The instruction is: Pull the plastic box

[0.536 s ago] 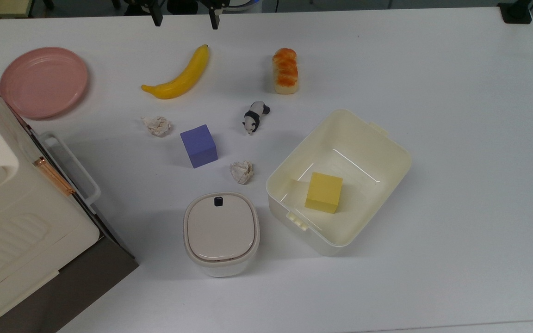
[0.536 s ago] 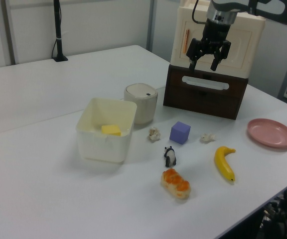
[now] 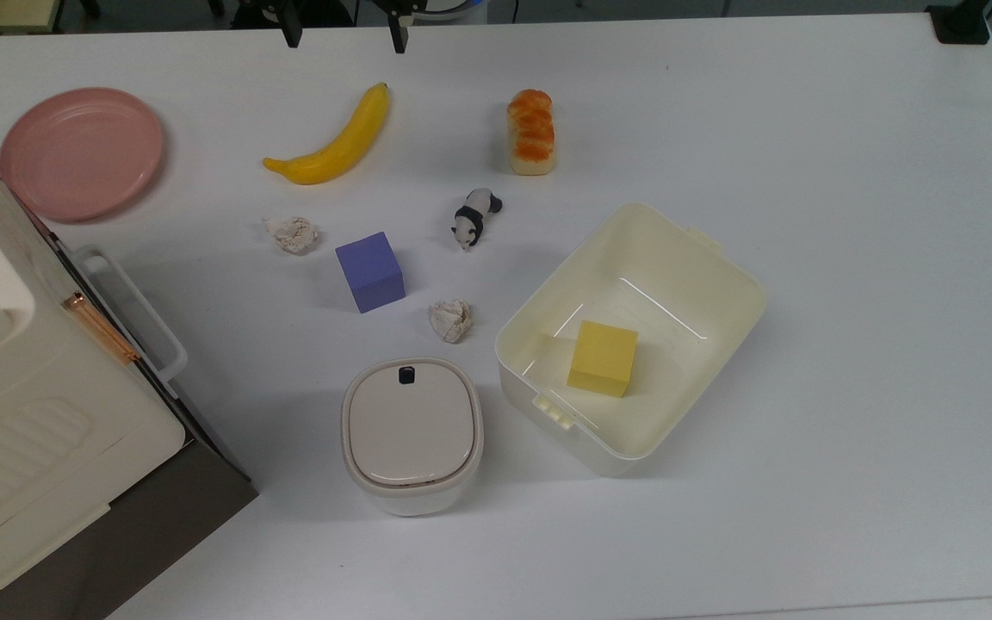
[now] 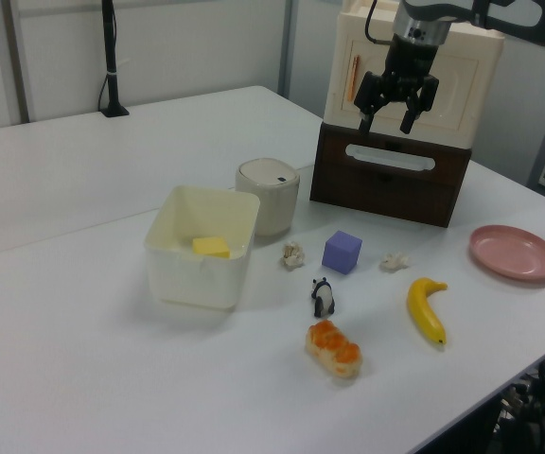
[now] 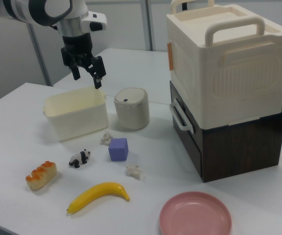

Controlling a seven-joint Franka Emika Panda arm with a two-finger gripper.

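The plastic box [image 3: 634, 336] sits lidless on the white worktop [image 3: 849, 258], a yellow block [image 3: 604, 358] inside, the lidded container [image 3: 412, 435] just beside it. The gripper [image 4: 392, 107] hangs high above the worktop, well apart from the box, jaws wide and empty.

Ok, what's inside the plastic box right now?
A yellow block lies on the plastic box's floor. The floor under the block is covered.

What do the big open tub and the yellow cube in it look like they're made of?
The tub looks like glossy cream plastic: thin moulded walls, rounded corners, light streaks on its floor. The cube looks matte, perhaps foam or painted wood; it shows no shine.
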